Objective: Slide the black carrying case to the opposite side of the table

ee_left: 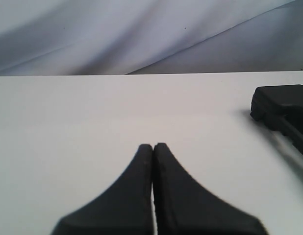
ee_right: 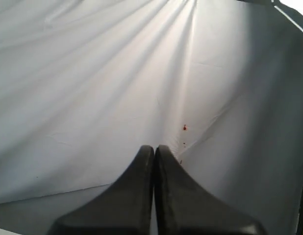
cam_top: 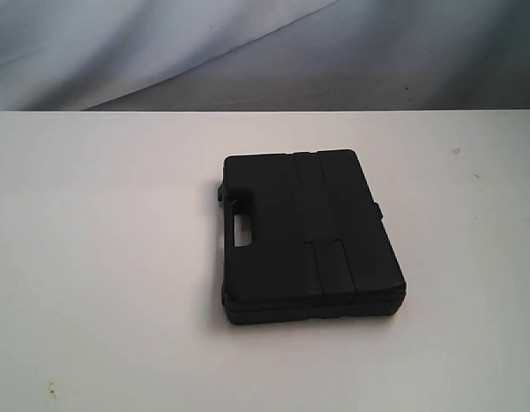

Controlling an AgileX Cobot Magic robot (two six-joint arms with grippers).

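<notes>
The black carrying case (cam_top: 310, 236) is lying flat and closed on the white table (cam_top: 111, 257), sitting just to the 3 o'clock side of the tabletop's middle in the exterior view. Its long sides are running roughly from 12 to 6 o'clock, tilting a little so the near end is leaning toward 5 o'clock. The handle (cam_top: 241, 229), with its pale cut-out, is facing 9 o'clock, and a small latch (cam_top: 378, 209) is sticking out from the 3 o'clock edge. Bare tabletop is stretching around the case on every side, widest toward 9 o'clock. A few tiny specks are showing on it, one (cam_top: 456, 152) near 2 o'clock and one (cam_top: 51, 388) near 7 o'clock. Behind the far edge a pale draped cloth (cam_top: 162, 51) is hanging.

In the left wrist view the left gripper (ee_left: 152, 146) is hovering well above the bare table (ee_left: 68, 122), its two dark fingers pressing together with nothing between them; the case (ee_left: 284, 110) is showing a corner and the handle, well apart from the fingertips. In the right wrist view the right gripper (ee_right: 154, 147) is likewise pinching fully closed on nothing, pointing at the folded cloth (ee_right: 92, 88), where a small red dot (ee_right: 185, 128) is showing
</notes>
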